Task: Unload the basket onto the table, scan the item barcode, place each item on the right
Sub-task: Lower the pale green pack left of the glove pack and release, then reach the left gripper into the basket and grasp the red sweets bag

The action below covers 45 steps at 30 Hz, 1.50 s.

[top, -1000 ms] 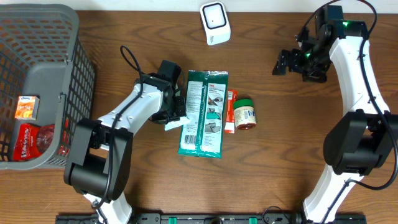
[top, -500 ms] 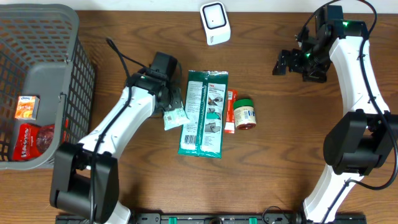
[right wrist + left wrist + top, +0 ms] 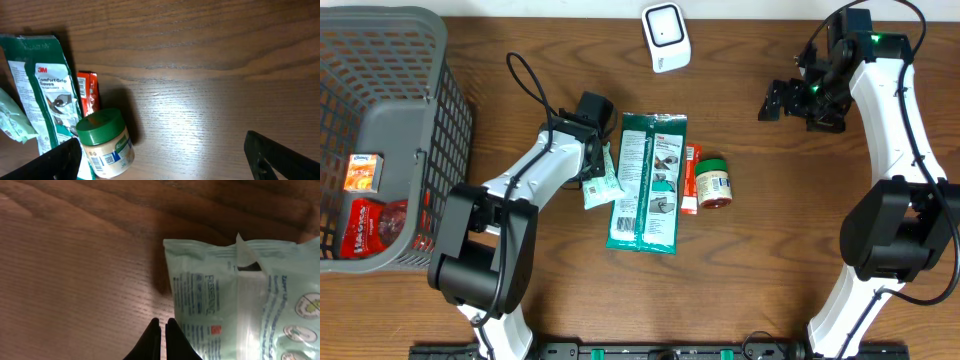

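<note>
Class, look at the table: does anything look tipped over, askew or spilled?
The green-lidded jar lies on its side beside the red packet, not standing. The small pale packet sits askew at the edge of the long green pack. Nothing looks spilled.

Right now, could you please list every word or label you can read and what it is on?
"3M": green glove pack.
"Comfort Grip Gloves": same pack.
Pale packet: blue print, blurred.
Jar label and red packet: too small to read.
</note>
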{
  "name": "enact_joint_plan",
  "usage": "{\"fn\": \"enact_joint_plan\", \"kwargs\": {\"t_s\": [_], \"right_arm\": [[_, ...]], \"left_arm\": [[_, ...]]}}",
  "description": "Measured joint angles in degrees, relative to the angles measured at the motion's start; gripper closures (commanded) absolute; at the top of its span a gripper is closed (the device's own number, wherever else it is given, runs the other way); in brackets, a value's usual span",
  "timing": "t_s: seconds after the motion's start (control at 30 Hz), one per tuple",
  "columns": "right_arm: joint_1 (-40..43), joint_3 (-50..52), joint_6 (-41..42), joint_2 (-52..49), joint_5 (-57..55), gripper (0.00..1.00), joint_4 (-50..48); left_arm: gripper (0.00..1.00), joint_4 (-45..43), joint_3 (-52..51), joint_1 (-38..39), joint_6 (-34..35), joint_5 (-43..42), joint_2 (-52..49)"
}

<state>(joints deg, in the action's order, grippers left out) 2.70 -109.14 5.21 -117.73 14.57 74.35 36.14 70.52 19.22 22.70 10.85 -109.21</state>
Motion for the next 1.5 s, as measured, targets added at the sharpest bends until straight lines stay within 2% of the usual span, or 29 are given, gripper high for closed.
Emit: {"fn": "enact_joint_plan", "kwargs": {"t_s": [0.3,0.67,0.77,0.83,0.9,0.93,1.0,1.13,1.23,1.5], "right_arm": [[0.0,0.0,0.0,0.0,0.0,0.01,0.0],[0.0,0.0,0.0,0.0,0.0,0.01,0.0],[0.0,0.0,0.0,0.0,0.0,0.01,0.0],[0.0,0.0,0.0,0.0,0.0,0.01,0.0],[0.0,0.0,0.0,0.0,0.0,0.01,0.0],[0.0,0.0,0.0,0.0,0.0,0.01,0.0],[0.0,0.0,0.0,0.0,0.0,0.01,0.0],[0.0,0.0,0.0,0.0,0.0,0.01,0.0],[0.0,0.0,0.0,0.0,0.0,0.01,0.0],[0.0,0.0,0.0,0.0,0.0,0.01,0.0]], "left_arm": [[0.92,-2.8,0.0,0.0,0.0,-4.5,-0.1],[0.92,-3.5,0.0,0.0,-0.8,-5.5,0.3],[0.83,-1.4,0.7,0.0,-2.3,-5.8,2.1],[0.73,1.8,3.1,-0.1,-3.6,-6.1,4.5],[0.54,5.6,7.1,-0.4,-4.8,-6.1,7.2],[0.49,7.6,10.0,-0.8,-5.3,-5.9,8.9],[0.46,11.5,16.2,-2.1,-6.1,-5.2,12.3],[0.45,14.8,26.6,-7.6,-6.5,-2.7,19.1],[0.45,16.0,30.1,-14.1,-5.7,-1.3,23.0],[0.45,21.3,29.0,-36.2,2.3,0.3,23.3]]}}
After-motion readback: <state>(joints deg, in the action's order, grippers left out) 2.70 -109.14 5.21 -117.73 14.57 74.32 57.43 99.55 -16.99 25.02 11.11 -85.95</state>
